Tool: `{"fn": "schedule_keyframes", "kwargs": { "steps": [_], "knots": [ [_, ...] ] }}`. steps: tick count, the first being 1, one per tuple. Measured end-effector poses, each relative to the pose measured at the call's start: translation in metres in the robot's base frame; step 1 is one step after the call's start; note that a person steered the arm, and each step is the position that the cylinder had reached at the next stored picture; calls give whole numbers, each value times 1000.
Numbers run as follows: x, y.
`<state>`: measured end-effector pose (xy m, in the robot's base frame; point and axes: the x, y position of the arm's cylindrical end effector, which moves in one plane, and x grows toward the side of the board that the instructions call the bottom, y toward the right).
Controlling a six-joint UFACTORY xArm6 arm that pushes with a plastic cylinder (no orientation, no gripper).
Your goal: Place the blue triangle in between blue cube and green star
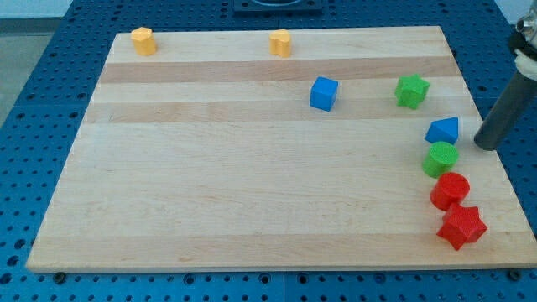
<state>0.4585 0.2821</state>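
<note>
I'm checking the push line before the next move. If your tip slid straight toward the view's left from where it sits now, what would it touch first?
Probably the blue triangle: my tip sits just to its right, apart from it. The green cylinder lies slightly lower, so it may be clipped; depth is hard to judge here.

gap blue cube (324,93)–green star (412,91): open | green cylinder (440,158) seemingly touches blue triangle (444,131)
</note>
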Motion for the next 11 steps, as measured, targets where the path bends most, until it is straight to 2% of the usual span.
{"fn": "schedule_keyframes", "kwargs": {
  "steps": [5,6,11],
  "knots": [
    [-17,-113],
    [-23,-119],
    [-99,-159]
  ]
}}
